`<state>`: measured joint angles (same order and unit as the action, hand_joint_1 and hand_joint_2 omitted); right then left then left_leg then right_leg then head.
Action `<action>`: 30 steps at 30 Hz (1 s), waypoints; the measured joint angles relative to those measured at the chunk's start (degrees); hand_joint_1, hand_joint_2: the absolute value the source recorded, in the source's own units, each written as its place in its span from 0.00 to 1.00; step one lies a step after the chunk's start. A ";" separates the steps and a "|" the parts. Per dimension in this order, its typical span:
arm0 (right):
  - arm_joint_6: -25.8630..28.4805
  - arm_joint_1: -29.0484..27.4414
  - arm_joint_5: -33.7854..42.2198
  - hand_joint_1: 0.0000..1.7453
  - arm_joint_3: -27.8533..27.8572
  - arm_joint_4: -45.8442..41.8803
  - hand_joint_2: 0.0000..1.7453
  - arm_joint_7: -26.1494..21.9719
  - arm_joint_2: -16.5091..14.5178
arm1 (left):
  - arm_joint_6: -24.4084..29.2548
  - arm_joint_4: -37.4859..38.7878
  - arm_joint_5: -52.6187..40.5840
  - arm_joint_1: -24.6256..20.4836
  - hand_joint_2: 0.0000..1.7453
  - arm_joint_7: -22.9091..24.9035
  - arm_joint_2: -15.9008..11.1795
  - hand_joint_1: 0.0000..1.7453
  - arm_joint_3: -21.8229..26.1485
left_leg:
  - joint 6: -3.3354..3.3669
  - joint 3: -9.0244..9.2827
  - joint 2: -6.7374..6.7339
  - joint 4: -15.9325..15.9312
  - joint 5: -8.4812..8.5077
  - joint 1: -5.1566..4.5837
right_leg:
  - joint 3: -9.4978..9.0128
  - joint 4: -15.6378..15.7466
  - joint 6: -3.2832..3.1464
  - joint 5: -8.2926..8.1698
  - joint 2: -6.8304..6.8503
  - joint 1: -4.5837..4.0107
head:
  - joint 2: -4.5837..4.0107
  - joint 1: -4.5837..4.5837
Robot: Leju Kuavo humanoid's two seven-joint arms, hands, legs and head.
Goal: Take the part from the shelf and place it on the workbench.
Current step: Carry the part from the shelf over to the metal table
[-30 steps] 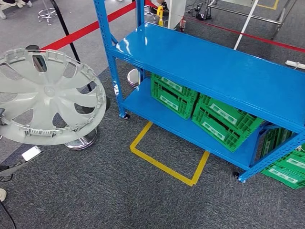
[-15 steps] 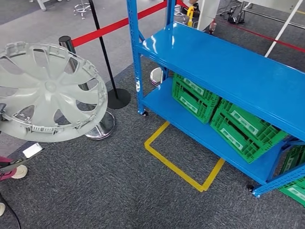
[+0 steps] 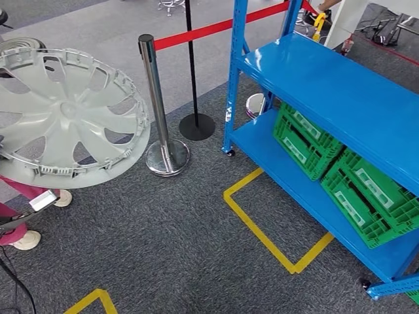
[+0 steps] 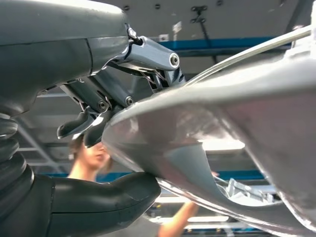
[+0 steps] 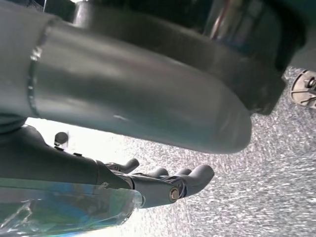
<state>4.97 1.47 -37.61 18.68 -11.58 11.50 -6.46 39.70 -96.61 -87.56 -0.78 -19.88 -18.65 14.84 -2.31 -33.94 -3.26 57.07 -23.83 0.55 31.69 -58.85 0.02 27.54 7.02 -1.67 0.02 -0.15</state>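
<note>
At the left of the head view, a pale grey hubcap [image 3: 67,118] hung in the air above the carpet, lying nearly flat with its spoked face up. It was the part named in the task, already off the shelf and being carried. The left wrist view showed why it stayed level: the left hand [image 4: 111,143] gripped its rim [image 4: 209,128], dark fingers [image 4: 93,123] hooked over one side and the thick thumb [image 4: 108,197] pressing from the other, so the disc was pinched at its edge. The right hand [image 5: 164,182] held nothing; its fingers were stretched out loosely above the carpet, apparently hanging at the robot's side since one hand was enough for the load.

To the right stood the blue shelf [image 3: 346,98], its top level bare, with green crates [image 3: 341,170] on the lower level. Yellow tape [image 3: 269,226] marked a box on the floor in front of it. A chrome post [image 3: 158,111] with a red belt [image 3: 217,26] stood between hubcap and shelf. A person's shoes [image 3: 29,229] showed at the lower left beneath the hubcap, so a swing that way could risk contact. No surface for setting the part down was visible; judging from that, the carrying step was under way and placing was not yet done.
</note>
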 joint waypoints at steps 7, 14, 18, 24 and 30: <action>-0.09 0.00 0.18 0.00 0.38 0.00 0.00 -0.26 0.10 | -0.01 0.03 0.00 -0.46 1.00 0.14 -0.03 1.00 -0.22 | 1.84 -0.97 4.60 -0.39 1.04 0.40 | 6.72 -14.98 1.63 7.99 -6.74 0.83 | 0.00 0.13; -0.15 -0.33 0.10 0.00 0.81 0.03 0.00 -0.44 0.16 | -0.01 0.09 0.00 -0.91 1.00 1.78 -0.42 1.00 -0.80 | 0.45 -2.00 10.20 -0.14 2.06 0.74 | 0.03 -0.84 1.62 0.50 -13.25 2.05 | 0.00 0.09; -0.11 -0.27 -0.24 0.00 0.84 0.01 0.00 -0.49 0.23 | 0.00 0.22 0.00 -0.99 1.00 3.36 -1.86 1.00 -1.65 | -1.11 -3.38 10.64 0.30 2.35 1.07 | -0.17 -0.23 0.24 -0.13 -10.77 1.76 | 0.00 -0.15; -0.07 -0.50 -0.40 0.00 0.85 0.00 0.00 -0.17 0.32 | -0.01 0.61 0.00 -1.32 1.00 4.26 -2.73 1.00 -3.11 | -1.44 -9.85 3.88 15.39 -4.44 0.57 | 0.14 0.22 -0.82 -0.54 -5.05 1.29 | 0.00 -0.66; -0.05 -0.28 -0.71 0.00 0.86 -0.04 0.00 -0.15 0.45 | 0.01 0.68 0.00 -1.11 1.00 4.35 -3.60 1.00 -3.40 | -0.37 -0.66 -1.05 0.23 0.57 -0.04 | -0.17 -0.06 0.20 0.20 -0.85 0.35 | 0.00 -0.57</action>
<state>4.92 1.19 -38.32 19.54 -11.62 11.34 -6.01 39.71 -95.93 -87.56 -1.89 -15.53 -22.25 11.44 -2.68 -34.60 -4.31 57.30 -23.26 0.51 31.53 -58.90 0.22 27.74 6.17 -1.32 0.02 -0.72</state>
